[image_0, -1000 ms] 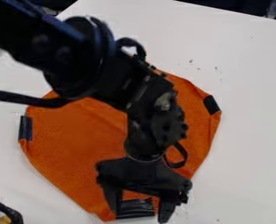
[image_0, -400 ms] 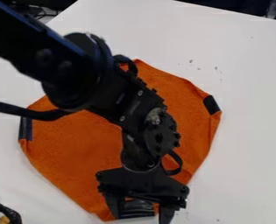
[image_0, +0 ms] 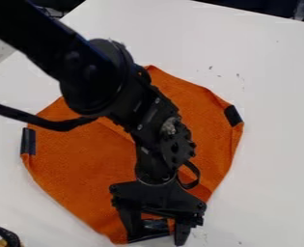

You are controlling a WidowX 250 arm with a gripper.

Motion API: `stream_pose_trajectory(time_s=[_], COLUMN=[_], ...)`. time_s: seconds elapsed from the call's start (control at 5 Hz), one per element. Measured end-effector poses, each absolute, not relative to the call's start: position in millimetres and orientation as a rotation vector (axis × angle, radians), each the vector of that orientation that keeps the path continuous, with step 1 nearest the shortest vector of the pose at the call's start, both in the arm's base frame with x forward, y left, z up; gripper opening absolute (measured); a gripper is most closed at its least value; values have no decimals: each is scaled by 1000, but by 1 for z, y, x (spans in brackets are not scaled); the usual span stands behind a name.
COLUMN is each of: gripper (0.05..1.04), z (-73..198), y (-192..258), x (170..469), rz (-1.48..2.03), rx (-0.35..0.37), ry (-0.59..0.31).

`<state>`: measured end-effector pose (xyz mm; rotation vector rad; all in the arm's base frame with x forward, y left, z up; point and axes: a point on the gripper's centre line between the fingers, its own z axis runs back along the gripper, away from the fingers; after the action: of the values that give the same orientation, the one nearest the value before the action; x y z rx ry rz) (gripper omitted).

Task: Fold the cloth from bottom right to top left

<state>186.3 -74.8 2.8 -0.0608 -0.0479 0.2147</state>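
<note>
My gripper (image_0: pixel 155 237) hangs over the lower edge of the orange cloth (image_0: pixel 83 169), its two fingers apart on either side of the dark patch at the cloth's bottom corner. The cloth lies spread on the white table, with more dark patches at its left and right corners. My arm covers much of the cloth's middle. Whether the fingertips touch the cloth I cannot tell.
The white table (image_0: pixel 270 120) extends around the cloth, with small dark specks at the upper right. A black cable-like object (image_0: pixel 3 234) lies at the lower left edge. Dark items stand beyond the table's far edge.
The gripper has shifted slightly at the cloth's bottom corner, and its fingers stand a little closer together. The upper arm has swung somewhat to the right. The cloth's outline looks the same.
</note>
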Motion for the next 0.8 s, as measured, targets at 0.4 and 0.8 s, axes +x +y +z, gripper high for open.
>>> stream_pose_trajectory(time_s=[0.4,0.8], gripper=[629,520], z=[-2,-1], y=[-77,-74], x=[184,188], rz=[288,240], rx=[-124,-113], ry=[-83,-102])
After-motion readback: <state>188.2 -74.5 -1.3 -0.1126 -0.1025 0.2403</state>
